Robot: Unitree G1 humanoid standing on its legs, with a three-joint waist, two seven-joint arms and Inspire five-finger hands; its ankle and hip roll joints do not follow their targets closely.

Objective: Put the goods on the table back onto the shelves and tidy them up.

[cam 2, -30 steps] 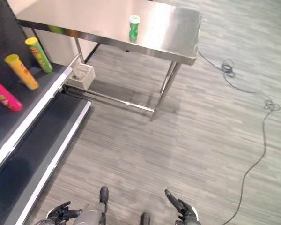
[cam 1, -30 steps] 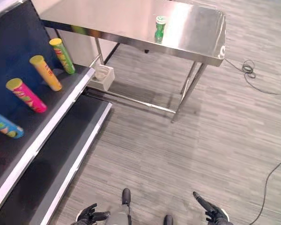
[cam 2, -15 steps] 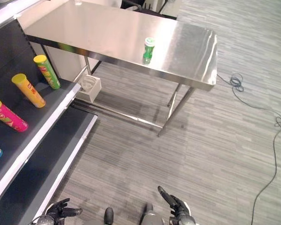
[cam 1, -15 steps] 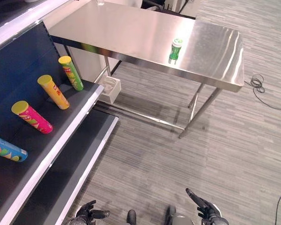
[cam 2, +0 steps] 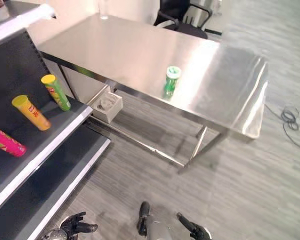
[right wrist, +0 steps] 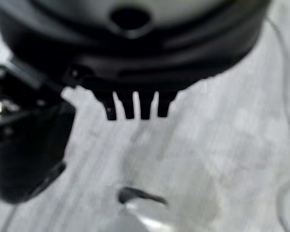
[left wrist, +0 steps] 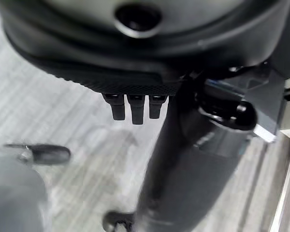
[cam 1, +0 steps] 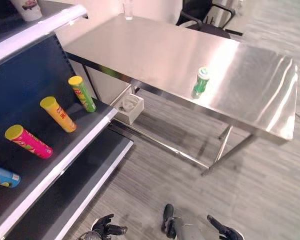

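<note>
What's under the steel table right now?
Under the steel table, by its shelf-side legs, a white box sits on the floor. Its contents can't be made out; the tabletop hides the floor farther back.

A shiny metal table [cam 1: 155, 50] has a green can [cam 1: 201, 82] standing up near its front edge and a clear glass [cam 1: 128, 9] at its far end. The dark shelf [cam 1: 85, 132] holds four tubes standing upright: green [cam 1: 82, 93], yellow [cam 1: 57, 114], pink [cam 1: 28, 142] and blue [cam 1: 2, 176]. A white cup [cam 1: 26, 8] sits on the top shelf [cam 1: 50, 22]
</note>
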